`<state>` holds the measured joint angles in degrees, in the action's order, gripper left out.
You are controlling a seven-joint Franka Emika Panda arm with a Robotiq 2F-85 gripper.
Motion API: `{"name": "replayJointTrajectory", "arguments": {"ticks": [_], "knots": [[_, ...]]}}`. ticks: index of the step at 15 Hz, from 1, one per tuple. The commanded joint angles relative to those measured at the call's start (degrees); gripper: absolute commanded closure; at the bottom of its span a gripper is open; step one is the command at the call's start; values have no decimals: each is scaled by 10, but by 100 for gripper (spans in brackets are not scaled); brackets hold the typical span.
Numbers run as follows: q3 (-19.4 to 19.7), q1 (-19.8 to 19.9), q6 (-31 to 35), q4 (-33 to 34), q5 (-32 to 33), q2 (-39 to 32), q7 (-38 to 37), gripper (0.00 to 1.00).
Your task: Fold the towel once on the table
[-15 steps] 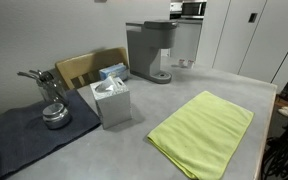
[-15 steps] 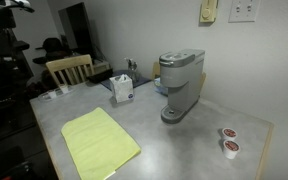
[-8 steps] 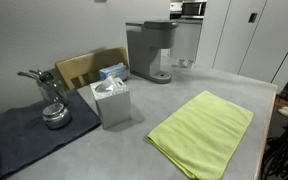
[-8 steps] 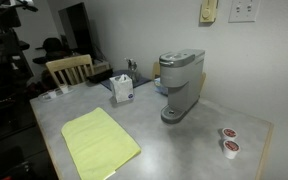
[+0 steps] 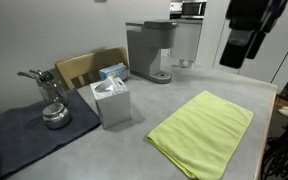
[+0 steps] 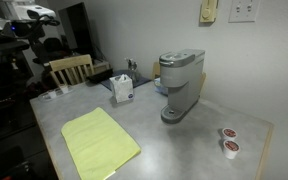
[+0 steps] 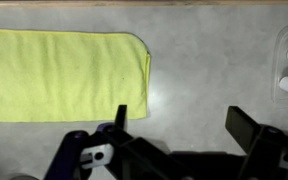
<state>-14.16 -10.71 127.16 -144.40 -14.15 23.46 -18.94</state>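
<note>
The yellow-green towel (image 5: 204, 130) lies flat on the light-grey table (image 5: 184, 88), near its front edge in both exterior views (image 6: 97, 143). In the wrist view the towel (image 7: 64, 75) fills the upper left. My gripper (image 7: 184, 118) is open and empty, high above bare tabletop (image 7: 209, 60) beside the towel's short edge. In an exterior view the dark gripper (image 5: 246, 35) hangs at the top right, well above the table and clear of the towel.
A grey coffee machine (image 5: 149, 50) (image 6: 181, 85) stands at the back. A tissue box (image 5: 112, 100) (image 6: 122, 88) sits next to a dark grey-blue mat (image 5: 29, 135) with a metal vessel (image 5: 52, 112). Two coffee pods (image 6: 227, 140) lie near a corner. A wooden chair (image 6: 69, 68) stands behind.
My arm and gripper have come into the exterior view at the top right, where they were absent before. The towel and other objects have not moved.
</note>
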Motion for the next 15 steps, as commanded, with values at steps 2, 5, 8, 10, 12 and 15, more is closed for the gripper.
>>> {"name": "replayJointTrajectory", "arguments": {"ticks": [2, 5, 8, 10, 12, 15], "knots": [[14, 5, 40, 40, 25, -101, 53, 0], [25, 3, 52, 60, 19, -146, 76, 0], [25, -1, 46, 51, 19, -134, 63, 0], [26, -1, 46, 56, 19, -140, 63, 0], [25, -2, 46, 56, 19, -139, 63, 0], [26, 1, 73, 55, 22, -157, 63, 0]]}}
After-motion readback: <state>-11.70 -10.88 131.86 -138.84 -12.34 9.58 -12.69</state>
